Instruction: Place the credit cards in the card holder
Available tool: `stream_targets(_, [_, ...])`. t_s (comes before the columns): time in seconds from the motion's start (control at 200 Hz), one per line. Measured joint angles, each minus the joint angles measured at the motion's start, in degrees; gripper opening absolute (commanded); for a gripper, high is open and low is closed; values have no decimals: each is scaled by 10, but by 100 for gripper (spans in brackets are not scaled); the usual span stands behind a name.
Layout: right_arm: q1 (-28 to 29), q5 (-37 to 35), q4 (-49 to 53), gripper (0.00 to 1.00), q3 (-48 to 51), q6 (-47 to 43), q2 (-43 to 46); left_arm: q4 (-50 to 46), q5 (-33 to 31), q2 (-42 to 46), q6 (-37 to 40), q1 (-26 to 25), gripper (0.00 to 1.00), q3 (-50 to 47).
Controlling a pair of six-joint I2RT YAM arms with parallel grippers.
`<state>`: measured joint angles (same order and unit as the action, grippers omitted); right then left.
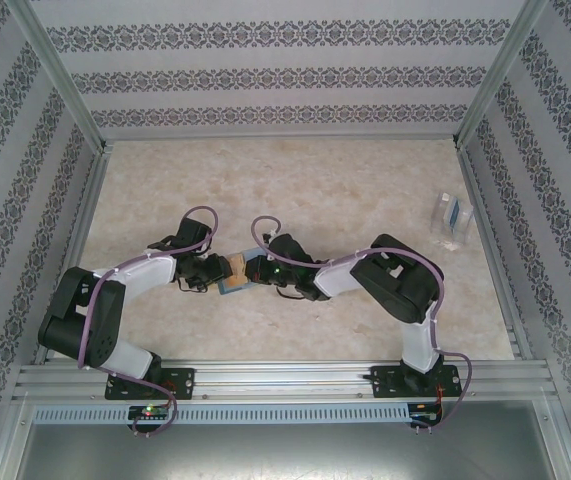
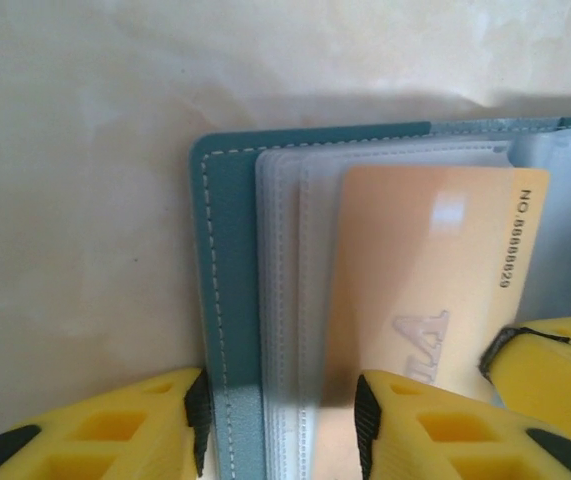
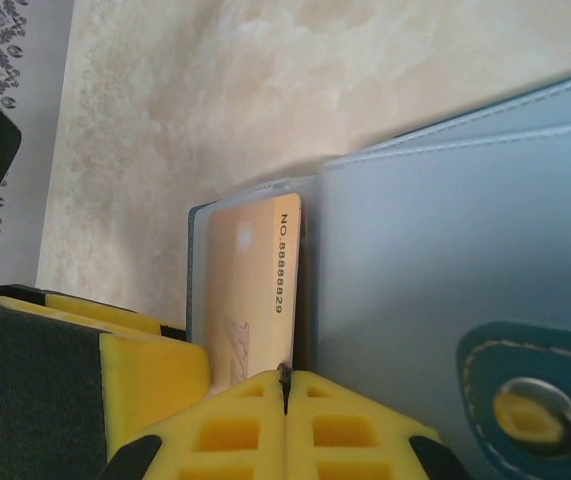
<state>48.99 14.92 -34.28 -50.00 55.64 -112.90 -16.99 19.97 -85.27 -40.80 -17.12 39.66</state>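
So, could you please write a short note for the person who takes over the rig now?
Left gripper: open, straddling one edge of the flat teal bifold card holder, which lies open on the table.
Right gripper: shut on the thin tan plastic card, lying over the holder's clear sleeves.
Done: card at holder.
Left: seat it in a pocket.

My holder point(image 2: 227, 300) lies open and flat, its teal cover edged with pale stitching, clear sleeves stacked inside, and a teal tab with a metal snap at the far flap. A tan card point(image 2: 415, 270), printed NO.8888829 along one edge, lies over the sleeves, its end pinched in my right gripper point(image 3: 285, 378). I cannot tell whether it sits inside a sleeve.
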Motion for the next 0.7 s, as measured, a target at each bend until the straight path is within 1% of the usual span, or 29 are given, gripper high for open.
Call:
stream_targets(0.185, [0, 10, 22, 0, -22, -13, -9, 2, 8, 0, 0, 6, 47, -1])
stream_targets(0.51, [0, 30, 78, 0, -57, -62, -13, 2, 25, 0, 11, 23, 47, -2])
stream_targets(0.545, [0, 32, 81, 2, -59, -66, -13, 2, 25, 0, 14, 23, 47, -2])
stream_targets(0.699, [-1, 42, 83, 7, -65, -77, -19, 0, 28, -3, 24, 24, 47, -1])
